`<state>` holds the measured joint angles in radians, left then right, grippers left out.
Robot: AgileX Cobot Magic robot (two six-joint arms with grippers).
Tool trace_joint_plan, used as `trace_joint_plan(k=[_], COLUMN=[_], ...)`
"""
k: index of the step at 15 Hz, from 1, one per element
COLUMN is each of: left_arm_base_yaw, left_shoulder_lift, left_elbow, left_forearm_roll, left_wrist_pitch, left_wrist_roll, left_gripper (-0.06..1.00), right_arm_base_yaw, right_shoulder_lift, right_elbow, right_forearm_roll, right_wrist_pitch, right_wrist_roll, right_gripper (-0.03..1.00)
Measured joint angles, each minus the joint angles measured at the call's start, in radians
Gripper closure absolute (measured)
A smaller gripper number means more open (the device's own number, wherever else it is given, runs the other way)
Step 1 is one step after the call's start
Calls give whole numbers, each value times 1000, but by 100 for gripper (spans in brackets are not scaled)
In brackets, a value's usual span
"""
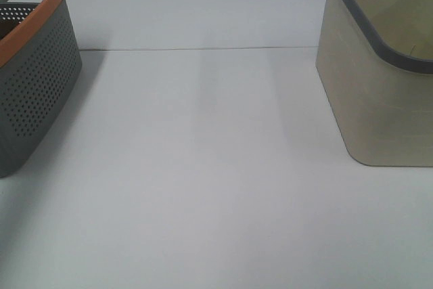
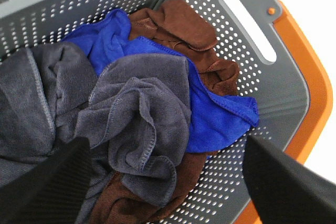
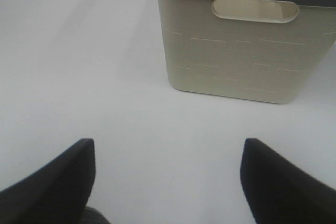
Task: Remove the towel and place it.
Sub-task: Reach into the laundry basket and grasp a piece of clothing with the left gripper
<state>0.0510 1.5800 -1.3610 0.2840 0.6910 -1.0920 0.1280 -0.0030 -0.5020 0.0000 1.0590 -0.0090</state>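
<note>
The charcoal-purple towel point(image 2: 134, 124) lies crumpled with its stitched hem showing, on top of a heap in the grey perforated basket with an orange rim point(image 2: 294, 82). That basket stands at the left edge of the exterior high view point(image 1: 34, 79). My left gripper point(image 2: 168, 182) is open, hovering above the towel with its fingers either side of it, not touching. My right gripper point(image 3: 168, 182) is open and empty over the bare white table, short of the beige basket with a grey rim point(image 3: 241, 51). Neither gripper shows in the exterior high view.
A blue towel point(image 2: 210, 114) and a brown towel point(image 2: 181, 27) lie under and beside the charcoal one; more grey cloth point(image 2: 37, 98) lies beside them. The beige basket point(image 1: 385, 79) stands at the right. A table seam point(image 1: 203, 49) runs across the back.
</note>
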Motion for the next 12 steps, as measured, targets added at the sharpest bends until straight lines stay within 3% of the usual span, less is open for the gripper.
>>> trace_joint_plan(k=[2, 5, 7, 12], left_arm_base_yaw=[0, 0, 0, 0], left_shoulder_lift=[37, 99, 153, 271], left_elbow=[-1, -12, -47, -132], left_forearm_roll=[13, 50, 90, 96], left_wrist_pitch=[-2, -2, -3, -6], left_wrist_roll=[-127, -230, -250, -266], left_gripper=[20, 20, 20, 20], right_arm_base_yaw=[0, 0, 0, 0], right_shoulder_lift=[0, 0, 0, 0], right_elbow=[0, 0, 0, 0], right_forearm_roll=[0, 0, 0, 0], right_wrist_pitch=[0, 0, 0, 0], right_wrist_roll=[1, 3, 3, 3], right_gripper=[21, 21, 21, 21])
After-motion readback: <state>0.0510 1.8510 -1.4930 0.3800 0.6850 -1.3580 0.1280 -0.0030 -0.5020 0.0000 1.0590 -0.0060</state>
